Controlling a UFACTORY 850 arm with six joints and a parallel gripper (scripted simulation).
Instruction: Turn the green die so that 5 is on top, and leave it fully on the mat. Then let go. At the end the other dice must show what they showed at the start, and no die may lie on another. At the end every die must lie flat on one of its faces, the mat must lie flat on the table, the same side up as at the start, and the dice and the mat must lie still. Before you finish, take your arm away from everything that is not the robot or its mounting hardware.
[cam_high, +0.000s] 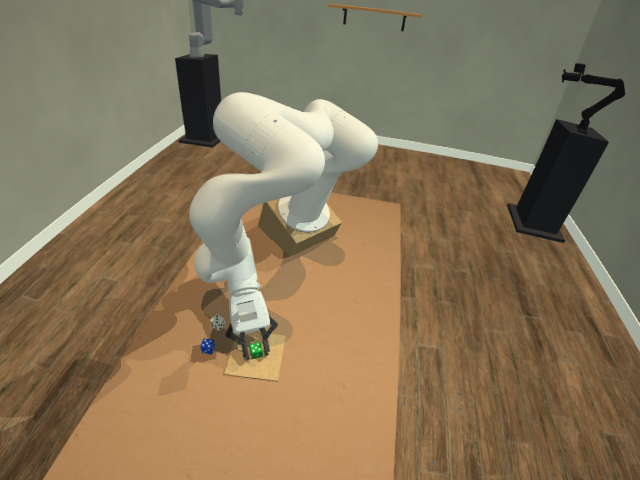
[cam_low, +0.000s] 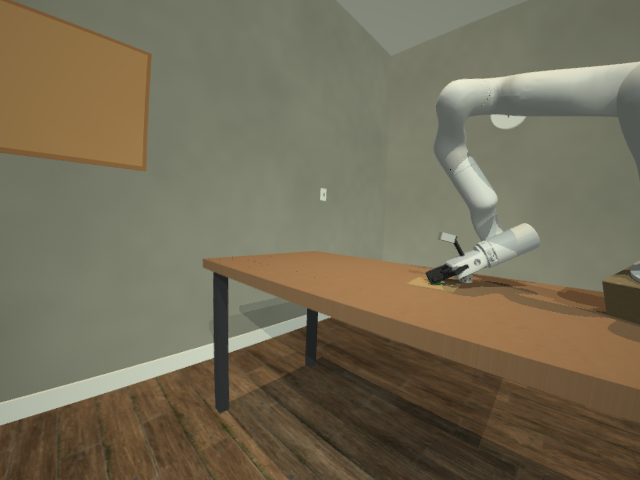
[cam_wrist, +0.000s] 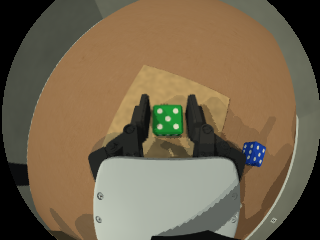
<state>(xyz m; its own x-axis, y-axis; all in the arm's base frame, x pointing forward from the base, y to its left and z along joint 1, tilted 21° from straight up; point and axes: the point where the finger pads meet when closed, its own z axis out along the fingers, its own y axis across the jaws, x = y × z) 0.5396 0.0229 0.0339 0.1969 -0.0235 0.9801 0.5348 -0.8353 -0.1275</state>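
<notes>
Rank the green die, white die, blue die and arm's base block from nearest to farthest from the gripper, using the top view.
1. Green die: on the mat, between the open fingers of the gripper.
2. White die: on the table, just image-left of the wrist.
3. Blue die: further image-left, off the mat.
4. Base block: far behind, under the arm.
</notes>
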